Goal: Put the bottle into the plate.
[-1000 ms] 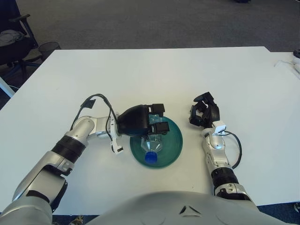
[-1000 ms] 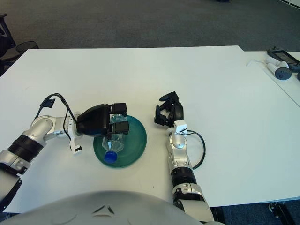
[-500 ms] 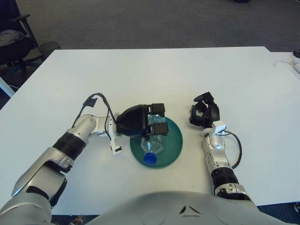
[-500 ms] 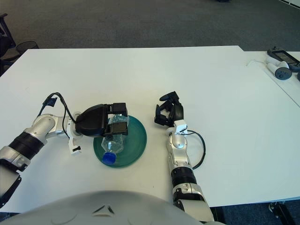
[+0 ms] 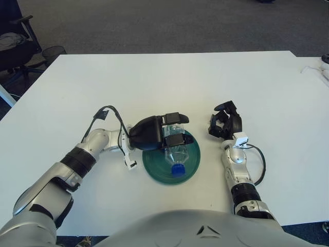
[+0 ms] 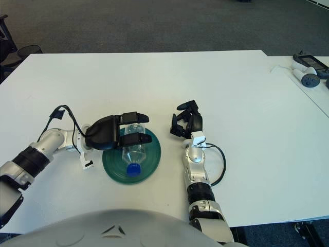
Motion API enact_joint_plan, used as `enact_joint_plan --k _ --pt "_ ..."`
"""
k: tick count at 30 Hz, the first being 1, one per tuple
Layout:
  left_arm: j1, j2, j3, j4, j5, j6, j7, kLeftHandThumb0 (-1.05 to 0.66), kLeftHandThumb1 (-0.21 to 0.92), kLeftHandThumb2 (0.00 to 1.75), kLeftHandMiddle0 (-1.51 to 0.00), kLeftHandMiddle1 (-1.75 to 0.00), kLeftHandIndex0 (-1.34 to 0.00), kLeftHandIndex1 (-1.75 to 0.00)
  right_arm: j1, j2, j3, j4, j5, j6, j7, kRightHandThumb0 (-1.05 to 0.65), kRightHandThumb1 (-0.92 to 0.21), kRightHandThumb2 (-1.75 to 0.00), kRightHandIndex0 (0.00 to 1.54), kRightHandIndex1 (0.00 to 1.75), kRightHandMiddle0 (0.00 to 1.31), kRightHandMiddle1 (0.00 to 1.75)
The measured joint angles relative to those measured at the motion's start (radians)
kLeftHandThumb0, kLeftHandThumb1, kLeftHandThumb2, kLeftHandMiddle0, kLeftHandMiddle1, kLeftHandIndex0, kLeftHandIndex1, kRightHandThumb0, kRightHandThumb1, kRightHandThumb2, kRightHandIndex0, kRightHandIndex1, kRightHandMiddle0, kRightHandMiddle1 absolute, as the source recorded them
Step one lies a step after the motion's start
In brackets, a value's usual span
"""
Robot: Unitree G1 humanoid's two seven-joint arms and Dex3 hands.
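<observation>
A clear plastic bottle [image 5: 175, 153] with a blue cap [image 5: 177, 169] lies on its side in the green plate [image 5: 154, 173], cap pointing toward me. My left hand [image 5: 174, 128] reaches in from the left over the plate's back edge. Its fingers [image 6: 138, 117] are stretched out and spread above and beside the bottle's base end, no longer wrapped round it. My right hand [image 5: 224, 123] shows to the right of the plate, loosely bent and holding nothing.
The white table [image 5: 169, 82] stretches far behind the plate. Controllers [image 6: 307, 77] lie near its far right corner. A black chair [image 5: 13, 46] and a wire bin [image 5: 53, 51] stand off the table at the left.
My left hand's fingers have uncurled and let go of the bottle. The bottle has settled a little to the right in the plate. The right hand has stayed put.
</observation>
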Motion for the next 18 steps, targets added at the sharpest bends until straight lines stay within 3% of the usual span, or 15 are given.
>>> enact_joint_plan --k 18 --pt "-0.002 0.008 -0.018 0.0 -0.002 0.07 -0.025 -1.05 0.92 0.97 0.0 0.0 0.0 0.0 -0.054 0.0 -0.011 0.077 -0.004 -0.026 -0.031 -0.01 -0.41 -1.2 0.58 1.7 0.3 1.73"
